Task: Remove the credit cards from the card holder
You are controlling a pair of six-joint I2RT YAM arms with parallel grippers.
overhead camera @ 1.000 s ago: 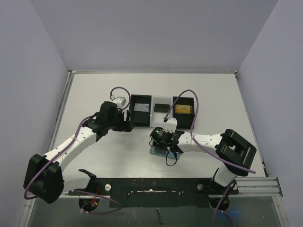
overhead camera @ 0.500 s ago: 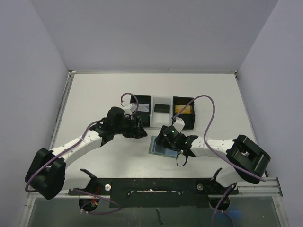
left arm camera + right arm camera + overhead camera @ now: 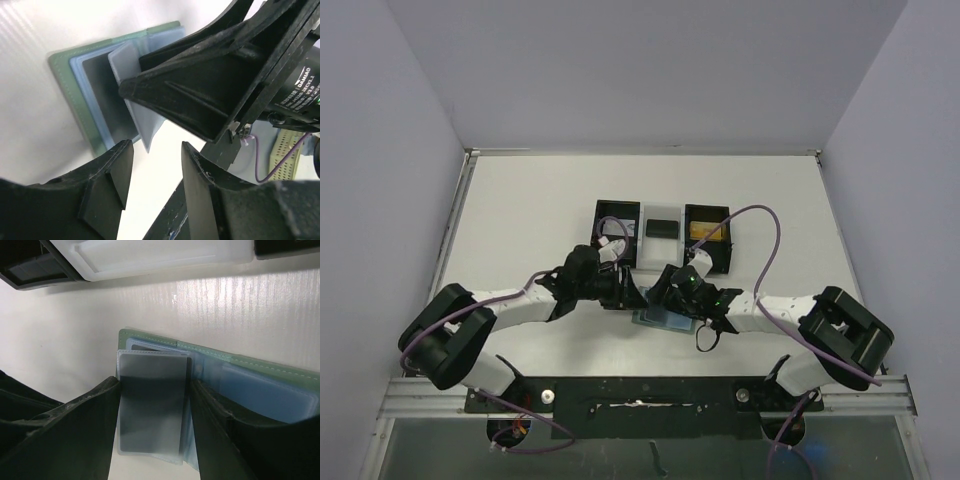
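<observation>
The card holder (image 3: pixel 655 318) lies open on the table (image 3: pixel 520 210), between its middle and its near edge, just in front of a three-compartment tray (image 3: pixel 598 235). The right gripper (image 3: pixel 153 385) clasps the two side edges of a pale blue pocket (image 3: pixel 150 452) with a dark card (image 3: pixel 152 405) inside. The left gripper (image 3: pixel 155 150) hangs just beside it, fingers parted on nothing. The tray holds a dark item and a yellow one, perhaps cards already removed. At least this one card is left to pull out.

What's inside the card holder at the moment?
In the card holder, one dark card shows in a pale sleeve, between the fingers of the right tool. The other pocket is partly visible; that tool hides the rest.
</observation>
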